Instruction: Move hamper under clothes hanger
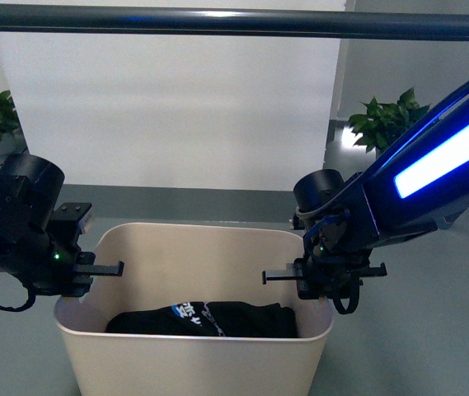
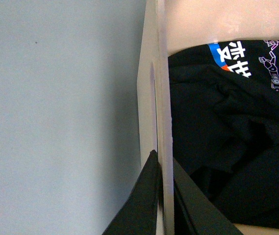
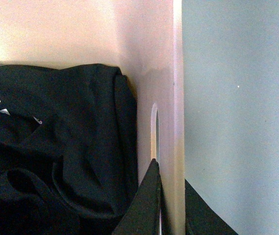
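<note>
Down at the lower centre of the front view sits the hamper (image 1: pixel 193 363), smooth beige plastic with rounded corners, holding a crumpled black shirt (image 1: pixel 218 318). The left gripper (image 1: pixel 86 271) and right gripper (image 1: pixel 312 276) clamp its opposite side walls. Only the wrist views show fingers (image 2: pixel 144 205) straddling each wall beside a slot handle (image 3: pixel 154 129). Across the top edge runs the clothes hanger (image 1: pixel 234 22), a dark round bar. Potted plants (image 1: pixel 382 122) stand behind.

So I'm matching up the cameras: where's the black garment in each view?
Front: garment low centre, in the hamper.
Left wrist: garment inside the hamper wall, opposite the floor.
Right wrist: garment likewise inside the hamper wall.
Shared landmark: the hamper's beige wall.
</note>
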Robot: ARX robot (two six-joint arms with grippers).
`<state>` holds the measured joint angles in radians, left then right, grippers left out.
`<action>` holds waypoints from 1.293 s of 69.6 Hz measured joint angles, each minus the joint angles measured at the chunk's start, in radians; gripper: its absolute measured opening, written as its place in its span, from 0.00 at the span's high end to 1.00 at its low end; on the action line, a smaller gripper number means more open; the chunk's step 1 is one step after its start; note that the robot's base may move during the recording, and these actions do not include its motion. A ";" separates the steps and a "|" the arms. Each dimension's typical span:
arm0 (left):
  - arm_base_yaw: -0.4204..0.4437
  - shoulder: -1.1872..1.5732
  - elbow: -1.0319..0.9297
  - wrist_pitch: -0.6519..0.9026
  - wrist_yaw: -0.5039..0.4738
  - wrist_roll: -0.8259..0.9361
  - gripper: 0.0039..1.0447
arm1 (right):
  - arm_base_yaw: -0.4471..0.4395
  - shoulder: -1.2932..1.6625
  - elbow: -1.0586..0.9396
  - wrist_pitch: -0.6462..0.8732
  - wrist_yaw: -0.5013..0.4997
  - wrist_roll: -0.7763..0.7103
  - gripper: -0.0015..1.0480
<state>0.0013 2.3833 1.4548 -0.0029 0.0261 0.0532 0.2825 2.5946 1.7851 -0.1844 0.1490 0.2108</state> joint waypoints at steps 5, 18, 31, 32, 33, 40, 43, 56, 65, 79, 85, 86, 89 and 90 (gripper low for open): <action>0.000 0.003 0.000 -0.001 -0.001 0.001 0.96 | 0.001 0.003 0.000 0.000 0.000 0.000 0.97; -0.004 0.021 -0.003 -0.014 -0.004 0.001 0.96 | 0.002 0.016 0.000 0.004 0.001 0.000 0.97; -0.009 0.028 -0.007 -0.019 -0.008 0.006 0.96 | 0.003 0.023 0.000 0.006 0.003 0.000 0.97; -0.009 0.028 -0.007 -0.019 -0.008 0.007 0.96 | 0.004 0.023 0.000 0.007 0.004 0.000 0.97; -0.009 0.028 -0.007 -0.019 -0.008 0.008 0.96 | 0.004 0.024 0.000 0.008 0.005 0.000 0.97; -0.010 0.028 -0.007 -0.031 -0.007 0.009 0.96 | 0.005 0.026 0.000 0.010 0.006 0.000 0.97; -0.011 0.028 -0.007 -0.041 -0.003 0.008 0.96 | 0.005 0.026 0.000 0.010 0.007 0.000 0.97; -0.013 0.035 -0.006 -0.049 -0.004 0.008 0.96 | 0.007 0.027 0.000 0.013 0.006 0.000 0.97; -0.013 0.036 -0.006 -0.052 0.009 0.019 0.88 | 0.007 0.029 0.000 0.013 0.005 0.000 0.92; -0.025 0.035 -0.006 -0.054 0.034 0.036 0.58 | 0.010 0.033 0.000 0.013 -0.011 0.000 0.64; -0.029 0.029 -0.006 -0.055 0.041 0.040 0.46 | 0.013 0.027 0.000 0.018 -0.016 0.000 0.52; -0.030 0.027 -0.006 -0.056 0.042 0.040 0.45 | 0.013 0.025 -0.001 0.018 -0.017 0.000 0.50; -0.030 0.022 -0.006 -0.060 0.047 0.040 0.40 | 0.015 0.019 -0.003 0.019 -0.018 -0.001 0.45; -0.031 0.016 -0.006 -0.063 0.049 0.040 0.36 | 0.016 0.012 -0.005 0.019 -0.019 -0.001 0.42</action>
<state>-0.0292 2.3989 1.4483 -0.0658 0.0750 0.0933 0.2981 2.6068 1.7798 -0.1654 0.1303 0.2100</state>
